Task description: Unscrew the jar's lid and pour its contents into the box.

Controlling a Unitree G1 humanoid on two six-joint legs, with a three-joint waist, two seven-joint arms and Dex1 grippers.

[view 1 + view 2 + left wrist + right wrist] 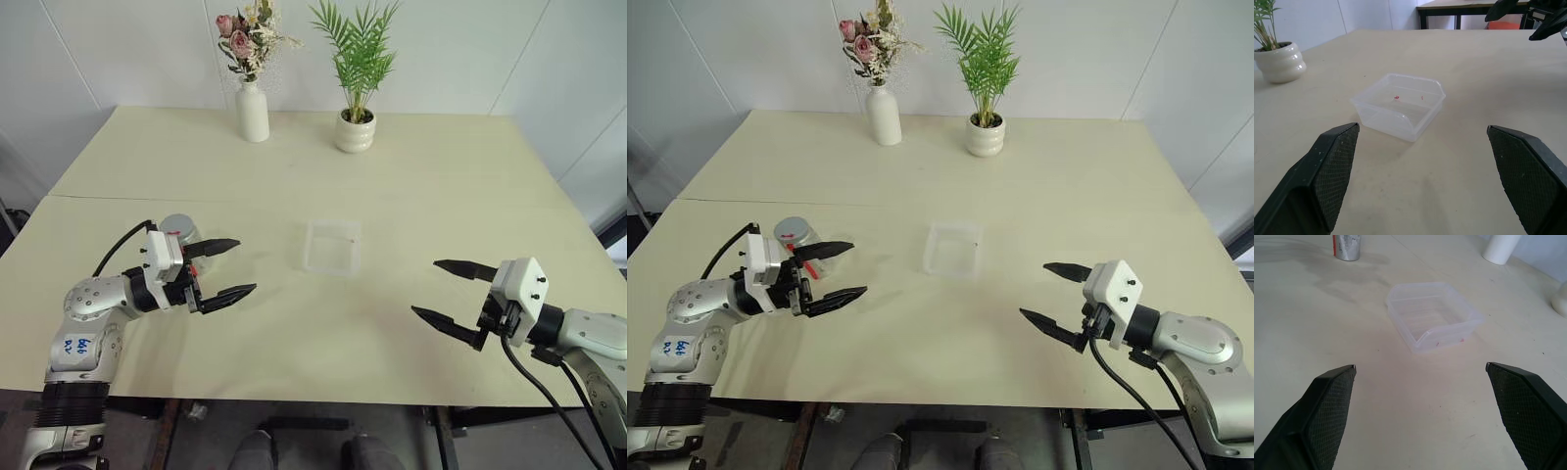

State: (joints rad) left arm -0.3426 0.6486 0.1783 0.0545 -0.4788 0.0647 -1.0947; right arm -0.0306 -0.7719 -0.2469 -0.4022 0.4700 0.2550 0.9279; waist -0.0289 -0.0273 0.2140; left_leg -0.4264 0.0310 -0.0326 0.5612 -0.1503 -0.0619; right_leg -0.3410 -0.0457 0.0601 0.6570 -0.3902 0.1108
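Note:
The jar point(177, 231) stands upright on the table's left side, its grey lid point(793, 228) on top and a red mark on its label. My left gripper point(245, 265) hovers open just beside it on the near right, partly hiding it, with nothing between its fingers. It points towards the box point(308, 250), a shallow clear tray at the table's middle. A few tiny reddish specks point(1396, 97) show on the box's right wall. My right gripper point(424, 287) is open and empty to the right of the box, pointing at it. What is inside the jar cannot be made out.
A white vase of flowers point(252, 111) and a white plant pot point(355, 130) stand at the table's far edge. A seam crosses the tabletop on the left behind the jar. The table's front edge runs just below both arms.

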